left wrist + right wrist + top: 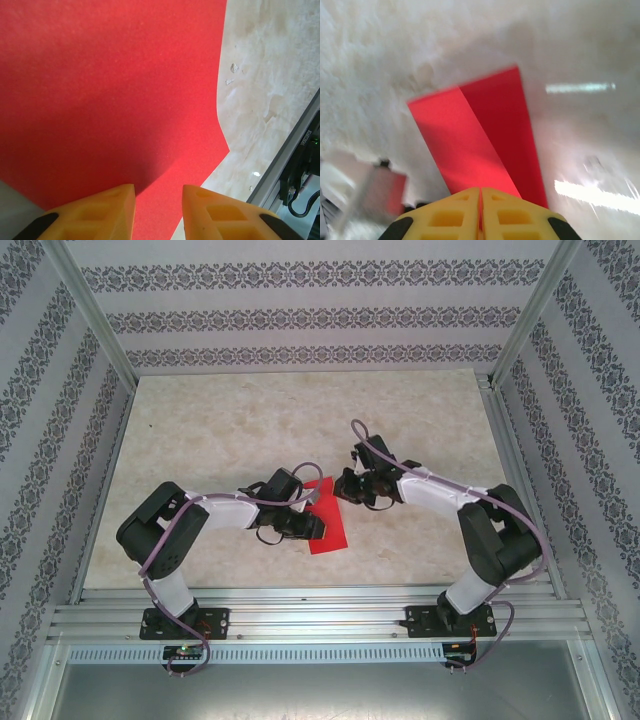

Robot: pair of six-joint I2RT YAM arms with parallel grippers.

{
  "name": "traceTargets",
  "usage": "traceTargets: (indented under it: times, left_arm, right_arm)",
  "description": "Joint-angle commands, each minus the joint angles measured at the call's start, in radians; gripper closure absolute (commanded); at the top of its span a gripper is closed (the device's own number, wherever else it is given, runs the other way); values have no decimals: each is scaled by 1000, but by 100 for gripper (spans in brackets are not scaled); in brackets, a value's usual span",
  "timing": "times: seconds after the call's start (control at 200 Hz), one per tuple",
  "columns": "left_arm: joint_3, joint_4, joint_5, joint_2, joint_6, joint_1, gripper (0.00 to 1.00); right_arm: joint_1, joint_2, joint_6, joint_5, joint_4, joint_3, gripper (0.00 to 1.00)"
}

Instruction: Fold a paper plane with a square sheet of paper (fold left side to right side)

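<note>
Right end effector (pixel 480 191), reaching leftward, closes empty above the red sheet (pixel 470 132); left end effector (pixel 158 192) sits part-open over it.

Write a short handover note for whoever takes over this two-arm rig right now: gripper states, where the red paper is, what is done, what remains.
Left gripper: open, fingers apart just over the square sheet of paper.
Right gripper: shut, empty, above the paper's edge.
Paper: on the table, mid-front, between the two grippers.
Done: a fold is under way; the right wrist view shows two red panels meeting along a line.
Left: lay the fold flat, press the crease, then make every later fold. No pointed plane shape yet.
</note>
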Motion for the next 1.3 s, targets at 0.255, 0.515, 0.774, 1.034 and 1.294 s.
traceTargets:
  times: [0.255, 0.515, 0.774, 1.034, 1.294]
  left_arm:
    - [-5, -42, -87, -20, -2, -27, 68]
    - [-3, -36, -108, -38, -30, -25, 68]
    - [41, -44, -141, -48, -68, -24, 64]
    - [134, -68, -160, -11, -61, -2, 57]
    - [168, -66, -149, 40, -22, 10, 57]
  right_arm:
    - [133, -116, 140, 27, -8, -198, 91]
    - [198, -20, 167, 30, 28, -206, 92]
    - [199, 12, 118, 114, -103, -212, 93]
    - [197, 51, 87, 144, -134, -214, 94]
    - [188, 53, 78, 144, -138, -206, 94]
